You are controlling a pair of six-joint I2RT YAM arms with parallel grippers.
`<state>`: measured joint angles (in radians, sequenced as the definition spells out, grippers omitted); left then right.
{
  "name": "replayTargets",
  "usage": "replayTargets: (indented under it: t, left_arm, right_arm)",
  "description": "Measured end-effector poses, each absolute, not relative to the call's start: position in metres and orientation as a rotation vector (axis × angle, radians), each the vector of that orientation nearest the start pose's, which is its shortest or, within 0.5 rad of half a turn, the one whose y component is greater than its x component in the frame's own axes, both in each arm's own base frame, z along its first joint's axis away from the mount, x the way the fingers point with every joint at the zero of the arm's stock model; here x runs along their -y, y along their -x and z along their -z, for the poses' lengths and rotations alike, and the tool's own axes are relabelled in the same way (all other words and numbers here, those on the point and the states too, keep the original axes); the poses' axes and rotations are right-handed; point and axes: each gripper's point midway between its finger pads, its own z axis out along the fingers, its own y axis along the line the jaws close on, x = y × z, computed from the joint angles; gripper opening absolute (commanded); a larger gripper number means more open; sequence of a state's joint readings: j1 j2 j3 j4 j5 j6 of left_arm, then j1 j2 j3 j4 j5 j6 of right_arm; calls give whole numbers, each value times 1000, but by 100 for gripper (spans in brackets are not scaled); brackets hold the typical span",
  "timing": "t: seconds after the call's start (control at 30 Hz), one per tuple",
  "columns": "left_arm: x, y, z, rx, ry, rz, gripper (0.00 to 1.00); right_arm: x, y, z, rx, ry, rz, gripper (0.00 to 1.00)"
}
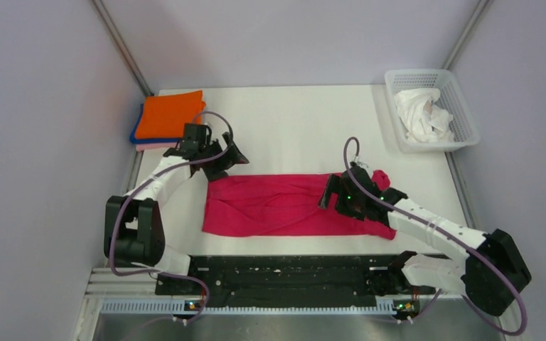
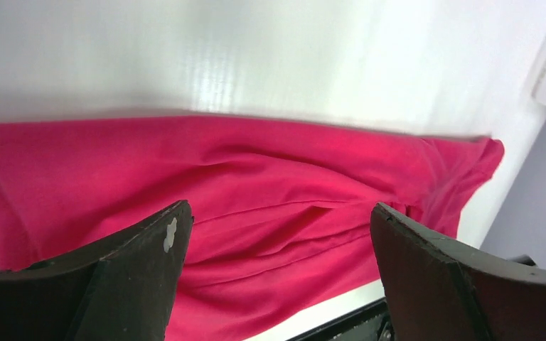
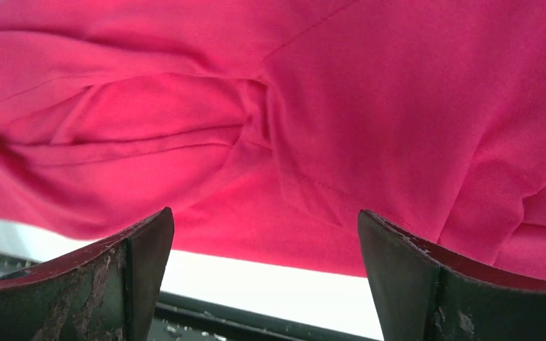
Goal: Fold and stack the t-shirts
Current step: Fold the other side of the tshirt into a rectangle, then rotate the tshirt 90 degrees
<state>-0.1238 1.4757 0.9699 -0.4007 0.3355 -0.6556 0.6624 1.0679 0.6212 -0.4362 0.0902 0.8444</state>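
Observation:
A crimson-magenta t-shirt (image 1: pixel 277 204) lies on the table as a long, wrinkled band folded lengthwise. My left gripper (image 1: pixel 226 162) hovers open over its left end, and the shirt (image 2: pixel 256 192) fills only part of the left wrist view beyond the spread fingers (image 2: pixel 149 256). My right gripper (image 1: pixel 335 193) stands open above the right end, where a bunched sleeve (image 1: pixel 381 179) sticks up. The shirt (image 3: pixel 313 114) fills the right wrist view past empty fingers (image 3: pixel 398 256). Folded orange (image 1: pixel 172 114), blue and pale pink t-shirts form a stack at the back left. White cloth (image 1: pixel 421 114) is crumpled in the basket.
A white lattice basket (image 1: pixel 462 106) sits at the back right corner. The stack of folded shirts overhangs the table's left edge. Grey walls close in on both sides. A black rail (image 1: pixel 284 273) runs along the near edge between the arm bases.

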Motion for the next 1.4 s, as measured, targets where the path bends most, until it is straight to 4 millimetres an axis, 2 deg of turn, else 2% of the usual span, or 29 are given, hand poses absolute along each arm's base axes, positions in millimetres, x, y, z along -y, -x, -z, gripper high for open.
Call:
replayTargets:
  t: [0.1, 0.23, 0.4, 0.5, 0.53, 0.63, 0.73, 0.83, 0.93, 1.0, 1.1, 1.2, 1.3, 1.4]
  left_arm:
    - [139, -345, -111, -2509, 480, 773, 99]
    - [147, -342, -96, -2559, 472, 774, 99]
    - [143, -328, -67, -2634, 513, 734, 98]
    - [139, -310, -44, -2696, 567, 706, 98]
    - [141, -306, -41, -2700, 588, 730, 98]
    - [145, -306, -44, -2653, 632, 785, 98]
    - [153, -300, -46, -2598, 690, 850, 98]
    - [169, -288, -47, -2581, 714, 897, 98]
    - [196, -270, -48, -2601, 695, 954, 98]
    - [211, -261, -49, -2614, 680, 972, 99]
    - [233, -248, -49, -2637, 635, 986, 99]
    - [254, -241, -48, -2667, 586, 1004, 98]
    - [271, -242, -49, -2686, 546, 1012, 99]
    - [277, -244, -50, -2690, 526, 998, 99]
  right_arm:
    - [-181, -214, -61, -2556, -365, -476, 99]
    - [-173, -219, -33, -2595, -467, -404, 99]
    - [-174, -248, -35, -2546, -541, -438, 99]
    - [-171, -278, -37, -2511, -572, -457, 99]
    - [-171, -290, -38, -2500, -571, -461, 99]
    - [-172, -330, -39, -2476, -535, -459, 99]
    - [-179, -379, -42, -2448, -456, -447, 99]
    - [-198, -436, -44, -2409, -334, -448, 99]
    - [-230, -493, -49, -2366, -187, -512, 99]
    - [-251, -522, -52, -2334, -99, -574, 99]
    - [-274, -553, -54, -2296, 28, -631, 99]
    - [-286, -571, -56, -2276, 142, -638, 99]
    - [-285, -579, -55, -2279, 246, -585, 99]
    - [-278, -577, -54, -2296, 314, -534, 99]
